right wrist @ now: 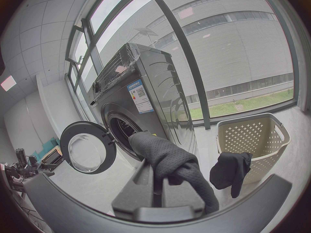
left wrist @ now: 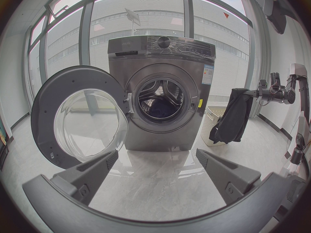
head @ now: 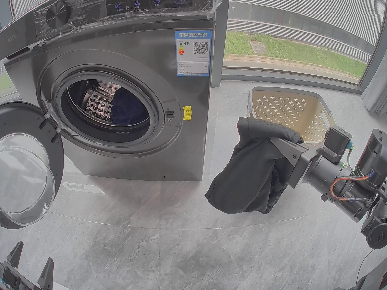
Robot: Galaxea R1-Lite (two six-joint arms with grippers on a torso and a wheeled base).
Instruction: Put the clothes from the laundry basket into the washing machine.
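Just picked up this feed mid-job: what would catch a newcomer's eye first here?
First, the dark garment hanging in the air from the right gripper, which is shut on it, just in front of the laundry basket and right of the washing machine. Next, the machine's round door swung wide open on the robot's left, with a dark blue cloth lying in the drum.

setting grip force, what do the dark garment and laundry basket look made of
Dark garment: soft matte fabric, probably knit; it hangs in folds from the right gripper, fine dotted texture up close. Laundry basket: stiff beige plastic, likely moulded; star-shaped holes through its walls.
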